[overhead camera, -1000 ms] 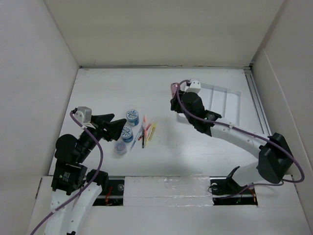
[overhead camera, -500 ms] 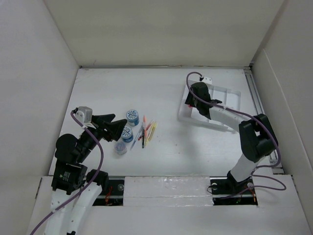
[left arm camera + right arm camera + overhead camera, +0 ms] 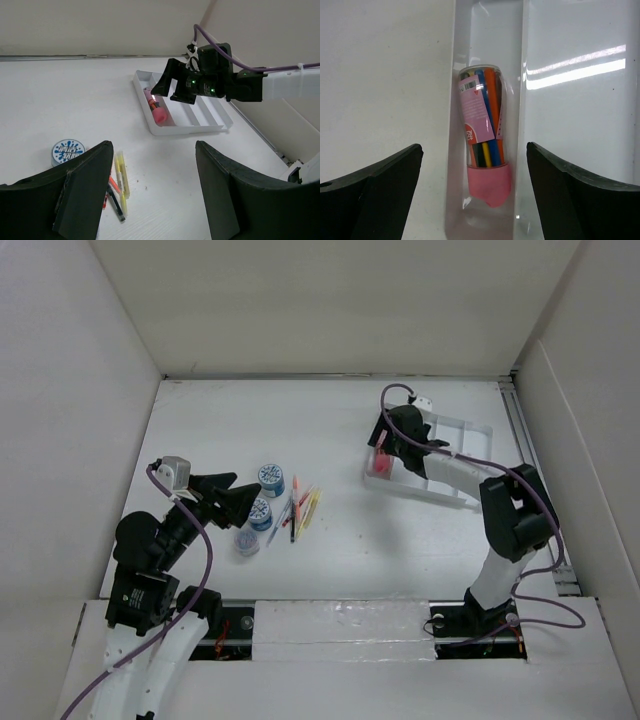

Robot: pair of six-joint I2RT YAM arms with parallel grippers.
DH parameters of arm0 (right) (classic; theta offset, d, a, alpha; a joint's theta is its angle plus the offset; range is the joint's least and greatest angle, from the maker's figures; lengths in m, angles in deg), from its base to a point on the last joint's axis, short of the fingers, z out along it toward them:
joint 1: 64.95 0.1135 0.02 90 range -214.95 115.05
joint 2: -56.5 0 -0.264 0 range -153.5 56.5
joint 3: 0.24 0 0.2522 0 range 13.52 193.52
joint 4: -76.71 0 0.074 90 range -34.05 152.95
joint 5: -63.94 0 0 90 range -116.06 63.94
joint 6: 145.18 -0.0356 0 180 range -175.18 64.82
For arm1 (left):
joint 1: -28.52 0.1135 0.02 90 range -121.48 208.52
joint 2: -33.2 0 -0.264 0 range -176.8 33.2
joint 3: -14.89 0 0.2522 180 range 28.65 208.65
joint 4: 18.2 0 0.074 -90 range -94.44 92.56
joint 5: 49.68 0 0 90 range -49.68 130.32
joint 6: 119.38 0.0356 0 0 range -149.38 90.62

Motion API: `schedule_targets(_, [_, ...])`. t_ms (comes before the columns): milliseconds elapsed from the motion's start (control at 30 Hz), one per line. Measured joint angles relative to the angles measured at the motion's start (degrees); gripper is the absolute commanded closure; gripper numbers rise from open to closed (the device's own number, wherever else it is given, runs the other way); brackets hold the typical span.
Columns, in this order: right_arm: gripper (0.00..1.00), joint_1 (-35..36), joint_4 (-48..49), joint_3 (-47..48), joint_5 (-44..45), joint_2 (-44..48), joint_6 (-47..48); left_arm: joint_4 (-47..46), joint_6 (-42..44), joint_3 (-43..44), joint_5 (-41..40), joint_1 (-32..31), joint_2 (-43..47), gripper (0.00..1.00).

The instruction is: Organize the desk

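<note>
The desk (image 3: 200, 420) is a white tabletop with walls. A white compartmented tray (image 3: 470, 430) lies at its back right. A clear tube of coloured pens with a pink cap (image 3: 484, 135) lies in the tray's leftmost compartment, also seen from above (image 3: 380, 464) and in the left wrist view (image 3: 159, 107). My right gripper (image 3: 474, 147) is open and empty just above the tube, jaws either side of it (image 3: 385, 440). My left gripper (image 3: 243, 492) is open and empty, high over the desk beside loose pens (image 3: 300, 510).
Two round blue-and-white tins (image 3: 270, 478) and a clear jar stand next to the loose pens and highlighters (image 3: 120, 180) at the front left. The tray's other compartments (image 3: 200, 112) hold nothing. A rail (image 3: 530, 470) runs along the desk's right side.
My right gripper moved right from beside the tray to over its left compartment. The pink-capped tube it carried now lies in that compartment, let go. The left arm has not moved.
</note>
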Motion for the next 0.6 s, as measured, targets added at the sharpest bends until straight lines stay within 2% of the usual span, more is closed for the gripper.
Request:
schedule_targets(33, [0.10, 0.0, 0.5, -0.4, 0.0, 0.4, 0.0, 0.0, 0.0, 0.0, 0.0, 0.0, 0.0, 0.37])
schedule_targets(100, [0.34, 0.3, 0.8, -1.7, -0.2, 2.3, 0.0, 0.0, 0.0, 0.0, 0.0, 0.0, 0.0, 0.37])
schedule_targets(133, [0.63, 0.8, 0.9, -2.4, -0.4, 3.7, 0.1, 0.0, 0.0, 0.0, -0.1, 0.0, 0.0, 0.37])
schedule_targets(167, [0.79, 1.7, 1.5, -3.2, -0.6, 5.2, 0.6, 0.0, 0.0, 0.0, -0.3, 0.0, 0.0, 0.37])
schedule_targets(200, [0.90, 3.1, 2.6, -4.0, -0.8, 6.8, 0.7, 0.0, -0.2, 0.0, -0.5, 0.0, 0.0, 0.39])
schedule_targets(233, [0.98, 4.9, 3.4, -4.5, -1.0, 8.2, 1.3, 0.0, -0.3, 0.0, -1.2, 0.0, 0.1, 0.39])
schedule_targets(267, [0.97, 5.9, 4.8, -4.6, -0.9, 8.9, 1.8, 0.1, -0.6, 0.0, -2.1, 0.0, 0.3, 0.40])
schedule_targets(300, [0.73, 9.9, 5.2, -4.7, -0.9, 10.5, 2.0, 0.3, -1.1, 0.0, -4.0, 0.0, 0.4, 0.40])
schedule_targets(333, [0.73, 16.6, 7.6, -4.0, -1.3, 11.1, 3.1, 0.5, -1.6, 0.0, -5.6, 0.0, 1.0, 0.40])
schedule_targets(367, [0.45, 19.9, 8.3, -3.5, -1.0, 10.6, 3.5, 1.2, -2.4, 0.1, -8.4, 0.0, 1.4, 0.40])
schedule_targets(467, [0.14, 27.8, 9.1, 0.7, 0.6, 5.3, 5.2, 3.6, -4.7, 0.3, -17.0, -0.1, 2.6, 0.41])
schedule_targets(567, [0.01, 33.5, 8.2, 6.3, 2.1, -2.1, 6.5, 5.4, -6.6, 1.0, -23.0, 0.0, 3.0, 0.41])
schedule_targets(600, [0.00, 34.5, 7.6, 8.1, 2.4, -4.5, 6.8, 5.9, -7.1, 1.2, -24.3, 0.0, 3.0, 0.41])
